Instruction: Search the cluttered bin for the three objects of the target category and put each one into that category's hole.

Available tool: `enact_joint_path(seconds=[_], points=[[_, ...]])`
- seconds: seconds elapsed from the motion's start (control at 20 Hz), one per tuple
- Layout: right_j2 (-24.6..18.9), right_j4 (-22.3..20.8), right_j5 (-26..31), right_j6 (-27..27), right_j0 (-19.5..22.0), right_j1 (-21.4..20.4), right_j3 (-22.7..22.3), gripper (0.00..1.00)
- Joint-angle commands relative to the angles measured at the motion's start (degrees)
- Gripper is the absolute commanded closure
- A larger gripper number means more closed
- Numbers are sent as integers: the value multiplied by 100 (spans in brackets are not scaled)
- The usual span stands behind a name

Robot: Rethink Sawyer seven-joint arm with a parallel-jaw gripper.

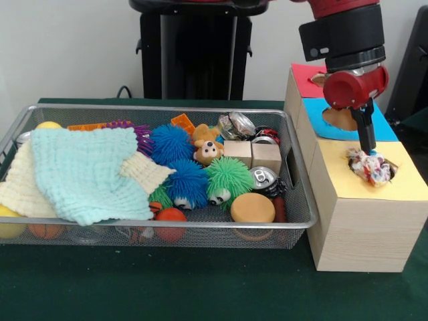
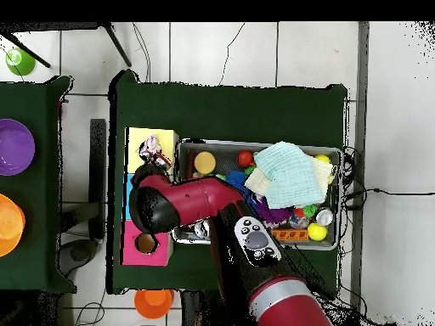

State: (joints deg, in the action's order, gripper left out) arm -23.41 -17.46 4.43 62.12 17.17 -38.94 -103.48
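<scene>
Bundles: one patterned cloth bundle [image 1: 371,166] visible, sitting in the yellow-topped hole [image 1: 390,175], partly above its rim.
Gripper: the gripper [image 1: 368,146] hangs directly over that bundle; it is closed, but whether it grips the bundle, I cannot tell.
Boxes: three, yellow nearest, then blue [image 1: 382,127], then red [image 1: 304,79], right of the wire bin [image 1: 299,200].
Fuzzy balls: two blue [image 1: 171,143], two green [image 1: 228,179], one purple [image 1: 140,133].
Cloths: one mint [image 1: 90,172], one cream [image 1: 23,190], covering the bin's left half.
Room: bare green table [image 1: 167,281] in front.

The yellow-topped hole [image 1: 372,168] is plugged by a patterned cloth bundle [image 1: 370,166]. In the wire basket [image 1: 302,221], mint cloth [image 1: 87,172] blankets the left half; toys crowd the rest.
</scene>
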Motion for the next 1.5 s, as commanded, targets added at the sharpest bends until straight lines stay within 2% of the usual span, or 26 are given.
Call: enact_joint_path(seconds=[0.05, 0.65, 0.95, 1.3, 1.5], points=[[286, -320, -628, 901, -137, 687, 509, 100], [480, -363, -1100, 834, -225, 780, 563, 100], [496, -256, -614, 727, -230, 617, 505, 100], [-17, -172, -80, 659, 135, 146, 2, 100], [-13, -101, 153, 615, 123, 214, 30, 100]])
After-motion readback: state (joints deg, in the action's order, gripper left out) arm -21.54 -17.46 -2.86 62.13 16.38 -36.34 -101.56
